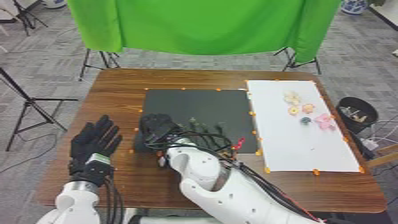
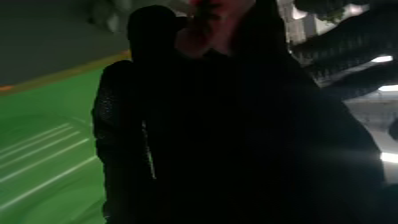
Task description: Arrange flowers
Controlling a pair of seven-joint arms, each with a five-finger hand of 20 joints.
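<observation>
A green cloth (image 1: 195, 25) is hanging across the room behind the work, and the brown table (image 1: 118, 85) is standing before it on grey carpet. Along the table's right edge a white sheet (image 1: 306, 150) is lying, with a black mat (image 1: 200, 102) beside it toward the middle. The left hand (image 1: 93, 142) is waiting near the table's left edge, toward the near corner, its fingers lying straight and partly spread. The right hand (image 1: 158, 125) is sitting over the mat's left edge; whether it is open or closed, I cannot tell.

The flowers are lying toward the sheet's far right corner: a pink bloom (image 1: 326, 121) nearest the right edge, a pale one (image 1: 291, 97) nearest the far edge, and two small peach ones (image 1: 308, 108) (image 1: 294, 110) between. Just beside the pink bloom a small grey thing (image 1: 306, 120) is lying. In the right wrist view, a pinkish-red thing (image 2: 213, 30) is showing by the right hand, possibly petals; I cannot tell whether it is being held.

The step seems to be placing a flower at the mat. Doing it well means keeping pressure off the petals, taking any stem low down, lining it up before lowering, and letting go only once it is standing by itself. The trailing cables (image 1: 213, 141) are the likeliest thing to snag a light stem, so a slow, lifted retreat is wise.
</observation>
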